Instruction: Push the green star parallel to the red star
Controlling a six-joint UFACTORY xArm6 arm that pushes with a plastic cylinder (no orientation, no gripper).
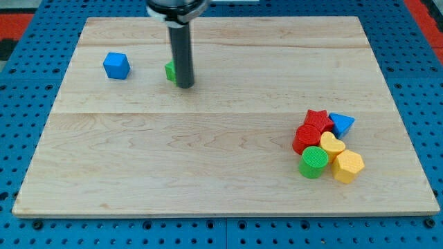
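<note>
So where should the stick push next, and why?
Probably a short push toward the view's right. My tip sits against the right side of the green block, which it mostly hides, so its star shape is hard to confirm. The red star is far off at the view's lower right, in a cluster. So I'd likely first circle to the green block's left side.

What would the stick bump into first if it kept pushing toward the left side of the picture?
Probably the green block, half hidden behind my tip and right at its left. Past it sits the blue cube, though it may lie slightly off the line.
</note>
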